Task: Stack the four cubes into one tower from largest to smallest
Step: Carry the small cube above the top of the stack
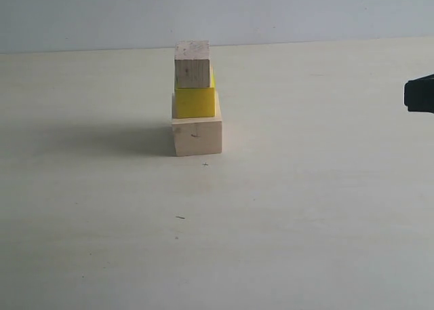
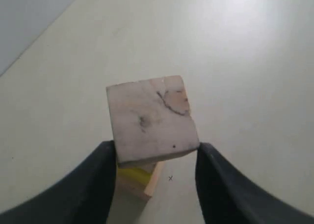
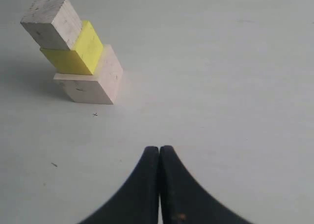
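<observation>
Left claw (image 2: 157,151) pinches small wood cube (image 2: 152,118) by opposite flat sides, high above three-cube tower (image 1: 196,100) on worktop (image 1: 305,222). Judged light, rigid, fairly grippy; keep level. Right claw (image 3: 160,150) closed tight, empty, well right of tower.

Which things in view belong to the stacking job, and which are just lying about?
Job: large pale wood cube, bright yellow cube, medium pale wood cube, small pale wood cube in left claw.
Lying about: only small dark specks on white table; shut right claw.
</observation>
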`<state>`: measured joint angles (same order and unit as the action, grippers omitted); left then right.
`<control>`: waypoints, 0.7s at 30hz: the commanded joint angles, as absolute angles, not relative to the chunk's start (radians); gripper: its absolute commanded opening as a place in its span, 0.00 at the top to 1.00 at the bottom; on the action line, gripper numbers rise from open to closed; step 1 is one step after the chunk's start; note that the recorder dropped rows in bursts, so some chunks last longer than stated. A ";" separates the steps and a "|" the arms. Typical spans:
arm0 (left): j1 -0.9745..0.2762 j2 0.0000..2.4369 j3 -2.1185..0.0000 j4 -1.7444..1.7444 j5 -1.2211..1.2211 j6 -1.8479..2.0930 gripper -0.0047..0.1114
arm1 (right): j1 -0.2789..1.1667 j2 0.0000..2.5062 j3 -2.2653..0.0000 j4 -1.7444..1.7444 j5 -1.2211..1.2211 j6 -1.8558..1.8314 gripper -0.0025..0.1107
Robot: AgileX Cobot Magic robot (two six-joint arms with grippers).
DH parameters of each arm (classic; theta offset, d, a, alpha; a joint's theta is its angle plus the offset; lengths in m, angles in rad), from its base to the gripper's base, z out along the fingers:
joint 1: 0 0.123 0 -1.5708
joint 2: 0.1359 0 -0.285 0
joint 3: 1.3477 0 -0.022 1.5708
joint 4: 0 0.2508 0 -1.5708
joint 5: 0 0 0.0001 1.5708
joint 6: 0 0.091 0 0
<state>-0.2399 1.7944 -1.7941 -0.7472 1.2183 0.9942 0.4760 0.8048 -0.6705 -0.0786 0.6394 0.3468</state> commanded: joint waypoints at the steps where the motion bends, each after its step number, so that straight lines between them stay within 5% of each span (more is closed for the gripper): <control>1: -0.280 1.846 -1.849 -0.666 1.221 0.989 0.96 | 0.477 0.800 -0.666 -0.082 0.621 0.343 0.98; 15: -0.330 1.912 -1.931 -0.637 1.221 1.030 0.96 | 0.477 0.800 -0.666 -0.078 0.623 0.367 0.98; 21: -0.330 1.914 -1.931 -0.624 1.221 0.761 0.96 | 0.477 0.800 -0.666 -0.078 0.621 0.367 0.98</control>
<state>-0.3247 1.9133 -1.9226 -0.6241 1.2232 0.9021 0.4760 0.8048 -0.6705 -0.0767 0.6394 0.3628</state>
